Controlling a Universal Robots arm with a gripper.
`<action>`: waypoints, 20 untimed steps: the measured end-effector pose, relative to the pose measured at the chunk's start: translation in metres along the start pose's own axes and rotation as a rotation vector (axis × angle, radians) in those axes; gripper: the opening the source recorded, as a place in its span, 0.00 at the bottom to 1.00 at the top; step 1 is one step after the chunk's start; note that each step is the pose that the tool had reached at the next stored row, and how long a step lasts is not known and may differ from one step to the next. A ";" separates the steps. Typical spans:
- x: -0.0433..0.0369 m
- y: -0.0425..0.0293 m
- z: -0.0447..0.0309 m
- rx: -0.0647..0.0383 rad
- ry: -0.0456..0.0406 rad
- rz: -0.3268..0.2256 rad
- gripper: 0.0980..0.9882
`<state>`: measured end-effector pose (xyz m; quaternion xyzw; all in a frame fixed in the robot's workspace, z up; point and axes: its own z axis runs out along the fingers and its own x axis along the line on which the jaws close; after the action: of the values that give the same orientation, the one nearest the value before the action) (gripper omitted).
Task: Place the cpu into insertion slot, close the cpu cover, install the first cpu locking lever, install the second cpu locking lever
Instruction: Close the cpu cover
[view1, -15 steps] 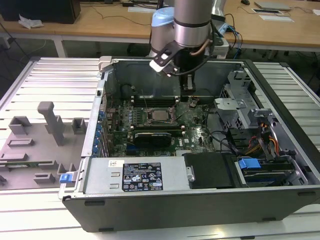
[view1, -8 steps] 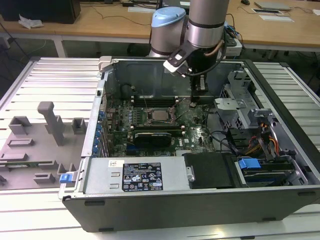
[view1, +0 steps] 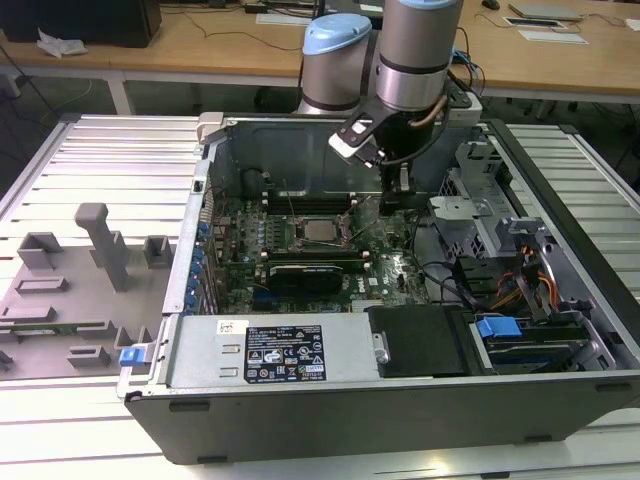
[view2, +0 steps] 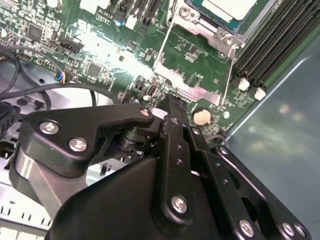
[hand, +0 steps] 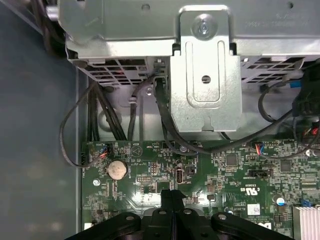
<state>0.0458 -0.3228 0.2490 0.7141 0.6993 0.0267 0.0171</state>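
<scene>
1. Exterior view: the gripper (view1: 398, 203) hangs low inside the open computer case (view1: 300, 410), over the green motherboard (view1: 395, 265) and near the case's far wall.
2. Hand state: in the first wrist view the fingers (hand: 166, 204) are pressed together tip to tip. Nothing is between them, so the hand is empty.
3. The cpu (view1: 321, 231) sits in the insertion slot (view1: 346, 241), pale metal top facing up. The second wrist view shows a corner of it (view2: 229, 6).
4. The cpu cover (view2: 192, 16) stands raised as a silvery frame tilted up off the chip. It looks open to me.
5. Key relation: the socket lies toward the exterior view's left of the gripper, near but not under it. The fingertips are over bare board by the coin cell (hand: 117, 169), clear of the socket rim.
6. Long axis: the black memory slots (view2: 262, 47) run alongside the socket, on both sides of it.
7. Levers: a thin metal rod (view2: 161, 54) runs along the socket edge. I cannot tell whether it is latched.
</scene>
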 end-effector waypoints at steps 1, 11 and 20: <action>0.0000 0.0000 0.0006 0.000 0.0000 0.000 0.01; 0.0001 0.0016 0.0017 0.097 0.0091 0.002 0.01; 0.0017 -0.0060 0.0013 0.117 0.0112 0.002 0.01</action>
<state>0.0400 -0.3210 0.2473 0.7145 0.6990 -0.0101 -0.0285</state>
